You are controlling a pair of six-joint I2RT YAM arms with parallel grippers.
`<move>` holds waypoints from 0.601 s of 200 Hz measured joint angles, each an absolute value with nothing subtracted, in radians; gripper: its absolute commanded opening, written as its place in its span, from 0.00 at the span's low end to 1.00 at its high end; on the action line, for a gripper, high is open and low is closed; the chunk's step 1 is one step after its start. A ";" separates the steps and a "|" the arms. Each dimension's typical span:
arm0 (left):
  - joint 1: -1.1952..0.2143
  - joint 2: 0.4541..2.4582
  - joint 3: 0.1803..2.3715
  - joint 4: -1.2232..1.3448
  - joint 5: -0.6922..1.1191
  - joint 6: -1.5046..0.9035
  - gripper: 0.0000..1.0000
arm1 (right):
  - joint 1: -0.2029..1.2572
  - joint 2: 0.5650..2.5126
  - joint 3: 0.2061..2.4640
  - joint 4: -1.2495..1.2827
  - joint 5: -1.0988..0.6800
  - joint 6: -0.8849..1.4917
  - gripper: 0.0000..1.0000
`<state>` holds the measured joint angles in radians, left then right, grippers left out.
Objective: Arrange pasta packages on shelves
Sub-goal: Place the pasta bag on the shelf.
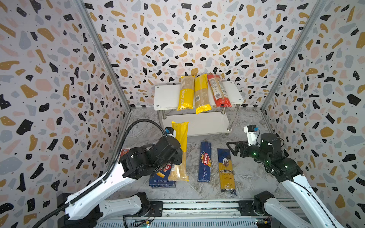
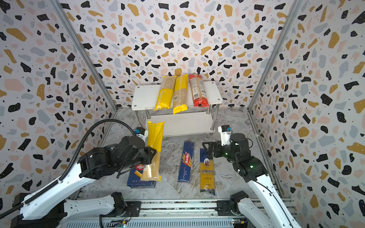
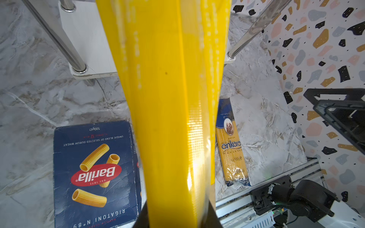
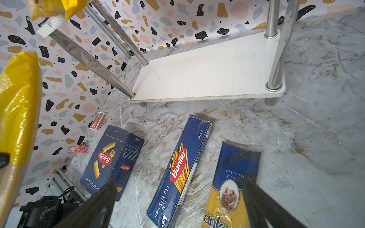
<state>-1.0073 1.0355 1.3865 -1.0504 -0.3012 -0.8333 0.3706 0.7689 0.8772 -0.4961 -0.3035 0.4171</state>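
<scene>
Clamped near the middle of a yellow spaghetti bag [image 1: 180,136], probably for balance, the left gripper [image 1: 178,158] holds it off the table [image 1: 248,173], lengthwise toward the rack [image 1: 166,96] and its bare left end, while the right gripper [image 1: 232,149] hovers wide open by the ankara bag [image 1: 226,171]

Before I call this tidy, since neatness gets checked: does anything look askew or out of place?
The middle yellow bag on the top shelf pokes out past its front edge. A small red pack lies stray near the wall.
</scene>
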 measured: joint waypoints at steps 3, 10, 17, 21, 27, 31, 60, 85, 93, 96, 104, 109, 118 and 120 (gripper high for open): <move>-1.007 1.036 1.396 -1.053 -0.302 -0.833 0.11 | 0.371 0.768 0.877 -0.496 -0.303 0.417 0.99; -1.007 1.035 1.423 -1.057 -0.307 -0.831 0.11 | 0.371 0.767 0.877 -0.496 -0.303 0.417 0.99; -1.007 1.036 1.449 -1.061 -0.313 -0.828 0.11 | 0.371 0.767 0.878 -0.497 -0.303 0.417 0.99; -1.007 1.037 1.465 -1.063 -0.317 -0.826 0.11 | 0.371 0.767 0.878 -0.497 -0.303 0.417 0.99; -1.007 1.037 1.486 -1.066 -0.324 -0.824 0.11 | 0.371 0.767 0.879 -0.499 -0.303 0.417 0.99; -1.007 1.039 1.502 -1.071 -0.327 -0.822 0.10 | 0.371 0.767 0.881 -0.501 -0.303 0.417 0.99; -1.007 1.056 1.594 -1.104 -0.373 -0.804 0.11 | 0.371 0.761 0.895 -0.505 -0.303 0.416 0.99; -1.007 1.099 1.693 -1.143 -0.427 -0.776 0.13 | 0.371 0.752 0.920 -0.512 -0.302 0.413 0.99; -1.007 1.126 1.742 -1.160 -0.448 -0.767 0.13 | 0.371 0.752 0.935 -0.512 -0.303 0.413 0.99; -1.007 1.137 1.762 -1.169 -0.456 -0.765 0.13 | 0.371 0.754 0.942 -0.513 -0.303 0.413 0.99; -1.007 1.173 1.827 -1.188 -0.480 -0.752 0.13 | 0.371 0.757 0.959 -0.512 -0.305 0.411 0.99; -1.007 1.198 1.869 -1.199 -0.493 -0.746 0.13 | 0.371 0.760 0.971 -0.512 -0.308 0.410 0.99; -1.007 1.243 1.945 -1.211 -0.519 -0.733 0.14 | 0.371 0.767 0.991 -0.511 -0.315 0.409 0.99; -1.007 1.253 1.962 -1.213 -0.524 -0.729 0.14 | 0.371 0.769 0.994 -0.510 -0.317 0.409 0.99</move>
<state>-1.0073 1.2526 1.9617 -1.2125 -0.5243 -0.7292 0.3706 0.7689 0.9943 -0.5098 -0.3168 0.4088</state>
